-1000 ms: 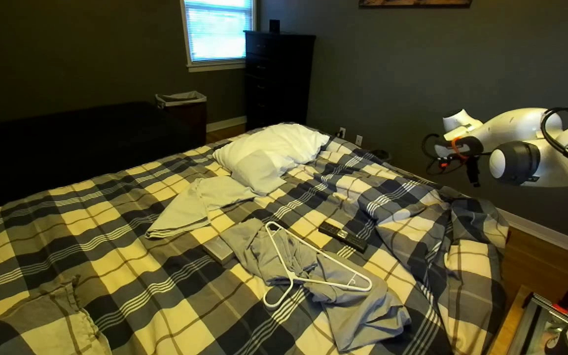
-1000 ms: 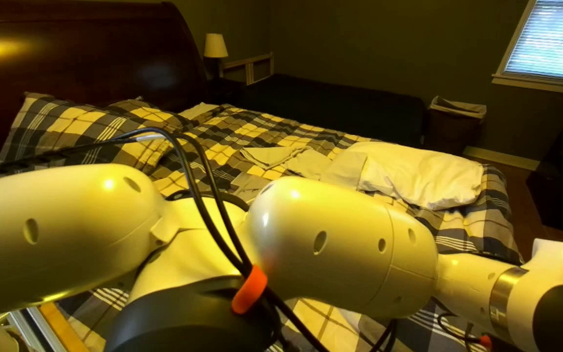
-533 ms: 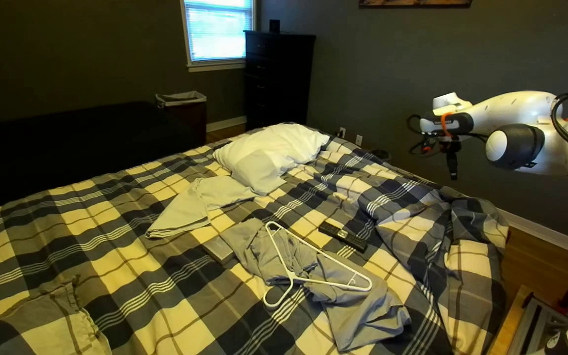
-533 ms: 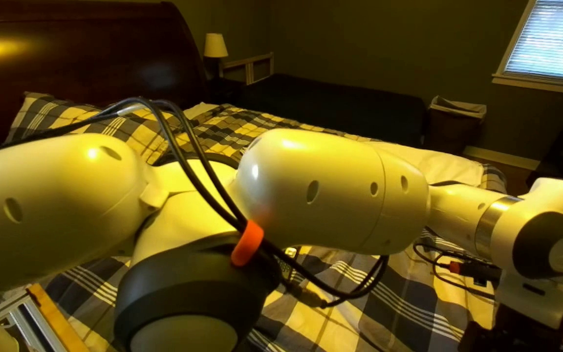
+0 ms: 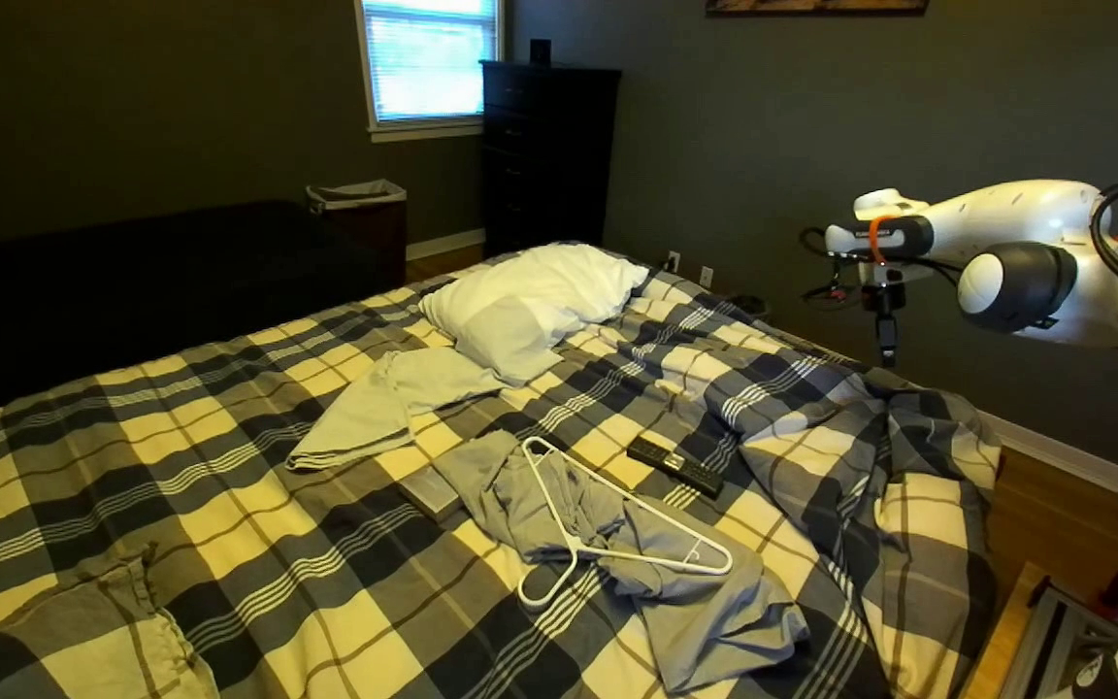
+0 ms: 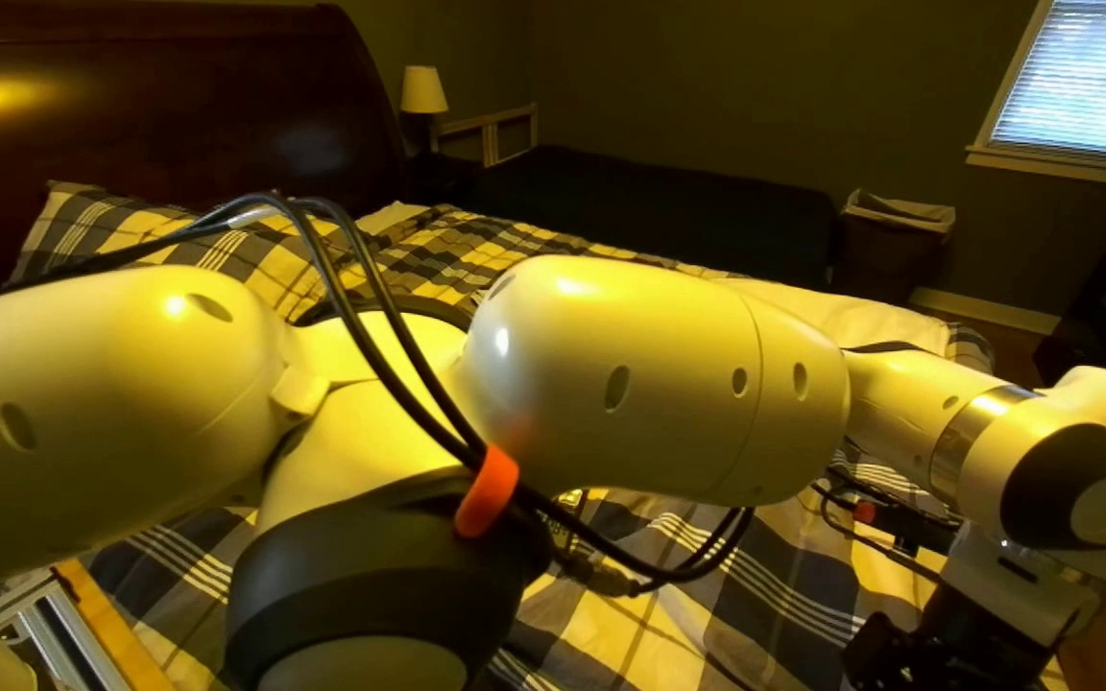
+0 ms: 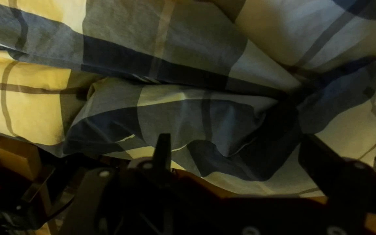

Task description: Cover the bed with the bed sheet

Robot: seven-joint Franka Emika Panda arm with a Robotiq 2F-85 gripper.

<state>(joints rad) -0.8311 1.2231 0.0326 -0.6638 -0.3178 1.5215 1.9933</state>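
Observation:
The plaid yellow and navy bed sheet (image 5: 229,427) lies spread over the bed, whose dark headboard (image 6: 179,125) shows in an exterior view. The mattress is hidden under the sheet. The sheet also shows in the other view (image 6: 649,614), and its bunched, folded edge fills the wrist view (image 7: 175,120). My gripper (image 5: 887,357) points down above the bunched edge at the bed's near corner. In the wrist view the gripper (image 7: 235,140) has its two fingers wide apart, with nothing between them but the sheet seen beyond. Contact with the sheet cannot be told.
A white pillow (image 5: 549,296), pale cloth (image 5: 384,398), grey cloth (image 5: 714,612), white hanger (image 5: 574,544), remote (image 5: 675,466) and small box (image 5: 431,492) lie on the sheet. A plaid pillow (image 6: 102,226) leans at the headboard. A wooden-edged stand (image 5: 1005,631) is beside the bed.
The arm has risen and the gripper has swung to point down at a slant, shifting left in an exterior view, then dipping slightly. The sheet and the things on it have not moved.

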